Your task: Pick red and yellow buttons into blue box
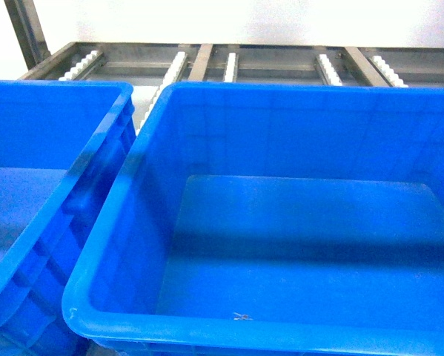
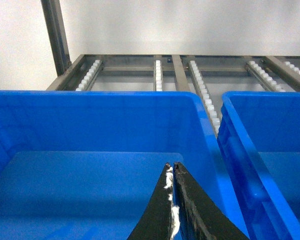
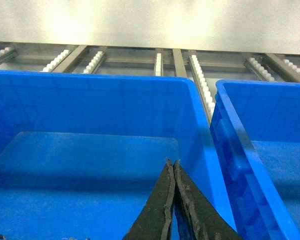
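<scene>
The red and yellow buttons are out of view in every frame. A deep blue box (image 1: 281, 90) with tall smooth walls fills the middle and right of the head view, and its floor is bare. Neither gripper shows in the head view. In the left wrist view my left gripper (image 2: 172, 166) hangs shut and empty over the inside of a blue box (image 2: 89, 95). My right gripper (image 3: 173, 162) is likewise shut on nothing above a blue box (image 3: 89, 76). I cannot tell which box matches which across the views.
A second blue crate (image 1: 55, 87) stands close to the left of the big one. Further crates sit to the right in both wrist views (image 2: 270, 97) (image 3: 270, 86). Behind them runs a metal roller rack (image 1: 229, 63) against a white wall.
</scene>
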`<state>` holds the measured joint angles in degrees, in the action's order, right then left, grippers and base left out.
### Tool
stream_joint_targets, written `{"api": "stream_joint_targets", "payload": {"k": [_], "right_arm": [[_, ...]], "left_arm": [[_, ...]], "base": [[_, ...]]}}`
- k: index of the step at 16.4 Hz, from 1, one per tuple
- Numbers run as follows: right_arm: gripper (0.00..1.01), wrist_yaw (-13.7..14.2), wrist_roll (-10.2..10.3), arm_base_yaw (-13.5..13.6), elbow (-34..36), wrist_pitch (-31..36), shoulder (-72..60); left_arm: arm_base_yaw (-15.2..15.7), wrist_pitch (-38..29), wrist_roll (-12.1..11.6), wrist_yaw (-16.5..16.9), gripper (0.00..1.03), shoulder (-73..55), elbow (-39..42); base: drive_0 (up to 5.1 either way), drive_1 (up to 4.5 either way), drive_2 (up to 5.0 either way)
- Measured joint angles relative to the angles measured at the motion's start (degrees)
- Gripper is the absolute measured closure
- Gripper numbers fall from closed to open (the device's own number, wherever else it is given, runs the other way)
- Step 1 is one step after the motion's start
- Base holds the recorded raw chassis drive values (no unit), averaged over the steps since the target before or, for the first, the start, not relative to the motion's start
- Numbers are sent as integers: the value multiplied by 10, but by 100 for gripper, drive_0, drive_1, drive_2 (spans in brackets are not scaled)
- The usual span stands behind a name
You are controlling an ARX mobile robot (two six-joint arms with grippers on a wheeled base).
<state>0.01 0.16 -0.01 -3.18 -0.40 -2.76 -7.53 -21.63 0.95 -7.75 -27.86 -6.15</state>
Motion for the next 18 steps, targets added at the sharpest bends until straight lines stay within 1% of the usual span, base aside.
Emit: {"api": "stream_joint_targets", "payload": {"k": [2, 3, 4, 5, 6, 7, 8, 11, 12, 13, 17, 18], "right_arm": [[99, 0, 0, 0, 3, 0, 0], [99, 0, 0, 0, 7, 1, 4], [99, 0, 0, 0, 15, 5, 16], [99, 0, 0, 0, 24, -1, 27], [99, 0, 0, 0, 24, -1, 24], [99, 0, 0, 0, 24, 0, 24], [99, 0, 0, 0, 24, 4, 25], [99, 0, 0, 0, 24, 1, 26], [99, 0, 0, 0, 24, 2, 26], [99, 0, 0, 0, 24, 2, 26], [99, 0, 0, 0, 24, 2, 26], [99, 0, 0, 0, 24, 2, 26]], "left_arm": [[11, 10, 0, 11, 101, 19, 11], [31, 20, -1, 43, 101, 31, 16], [60, 24, -1, 67, 101, 42, 20], [75, 30, -1, 71, 101, 49, 24], [80, 34, -1, 67, 101, 57, 26], [77, 40, -1, 76, 101, 69, 29], [73, 48, -1, 78, 101, 80, 32], [75, 67, -1, 77, 101, 106, 38], [75, 52, -1, 77, 101, 115, 49], [75, 84, -1, 78, 101, 149, 54], [75, 119, -1, 77, 101, 183, 54], [75, 191, -1, 77, 101, 229, 53]], "base": [[0, 0, 0], [0, 0, 0], [0, 0, 0], [0, 0, 0], [0, 0, 0], [0, 0, 0], [0, 0, 0], [0, 0, 0], [0, 0, 0], [0, 0, 0], [0, 0, 0], [0, 0, 0]]}}
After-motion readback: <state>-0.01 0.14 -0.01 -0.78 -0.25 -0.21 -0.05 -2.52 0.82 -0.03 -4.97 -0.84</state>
